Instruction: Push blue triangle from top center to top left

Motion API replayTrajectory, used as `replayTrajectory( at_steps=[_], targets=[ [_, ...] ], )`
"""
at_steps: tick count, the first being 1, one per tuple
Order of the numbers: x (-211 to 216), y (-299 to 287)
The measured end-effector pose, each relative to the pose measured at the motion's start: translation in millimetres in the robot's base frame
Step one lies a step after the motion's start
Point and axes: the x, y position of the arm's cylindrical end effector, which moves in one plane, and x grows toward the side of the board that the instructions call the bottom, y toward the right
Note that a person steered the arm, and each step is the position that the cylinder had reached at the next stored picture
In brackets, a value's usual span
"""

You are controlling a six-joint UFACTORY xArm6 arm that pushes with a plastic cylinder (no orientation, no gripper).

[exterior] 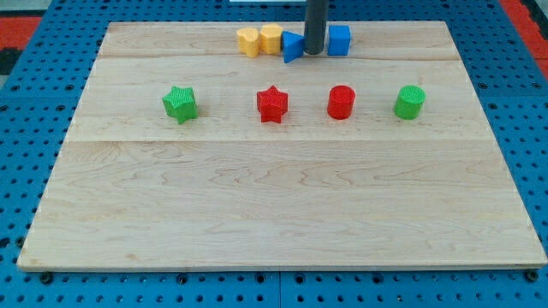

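The blue triangle (293, 46) lies at the top center of the wooden board (282, 214). My tip (314, 53) is at the end of the dark rod and touches the triangle's right side. A blue cube (339, 39) sits just right of the rod. Two yellow blocks (248, 41) (271, 38) lie directly left of the triangle, the nearer one touching it or nearly so.
A row of blocks crosses the board below: a green star (180, 103), a red star (272, 103), a red cylinder (341, 102) and a green cylinder (410, 102). The board rests on a blue pegboard (26, 171).
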Motion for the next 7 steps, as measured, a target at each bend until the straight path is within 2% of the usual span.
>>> replayTrajectory(
  at_steps=[1,2,3,4,6,7],
  targets=[
    [-11.6,29.6],
    [-30.5,25.7],
    [-13.3,-15.6],
    [21.2,-41.3],
    [62.7,-72.0],
    [66.2,-98.5]
  ],
)
